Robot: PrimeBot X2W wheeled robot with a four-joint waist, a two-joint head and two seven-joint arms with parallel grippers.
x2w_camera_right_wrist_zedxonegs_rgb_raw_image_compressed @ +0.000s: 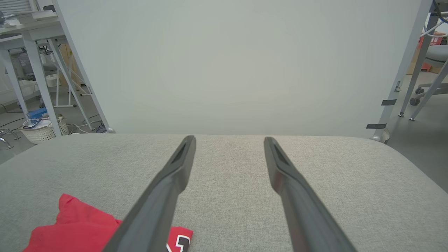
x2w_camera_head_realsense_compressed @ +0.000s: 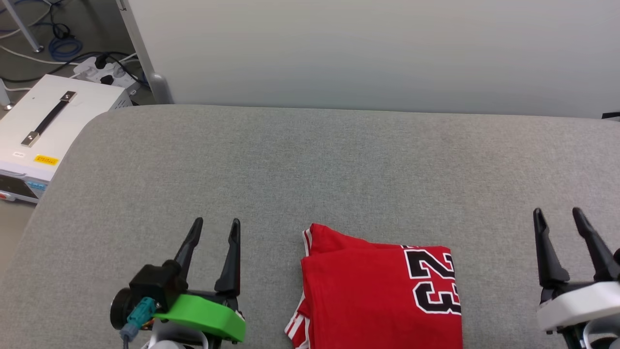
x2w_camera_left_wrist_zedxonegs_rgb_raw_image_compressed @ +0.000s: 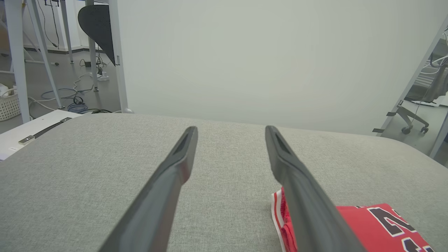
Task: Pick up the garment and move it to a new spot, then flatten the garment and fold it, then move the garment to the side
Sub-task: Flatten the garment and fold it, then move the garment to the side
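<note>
Between left pincer (x2w_camera_head_realsense_compressed: pixel 216 221) and right pincer (x2w_camera_head_realsense_compressed: pixel 557 210) — both spread, empty — lies the garment (x2w_camera_head_realsense_compressed: pixel 368 286).

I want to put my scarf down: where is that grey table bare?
Bare: the far stretch of the grey fabric-covered table, from the pale back panel to the folded red jersey T-shirt; also the strip between that shirt and the right gripper. Tightest: the gap between the left gripper and the shirt.

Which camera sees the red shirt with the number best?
The head view: the folded red shirt lies in the open, its number 23 readable. The left wrist view catches a corner with striped trim, partly behind a finger; the right wrist view catches a red edge at lower left.
</note>
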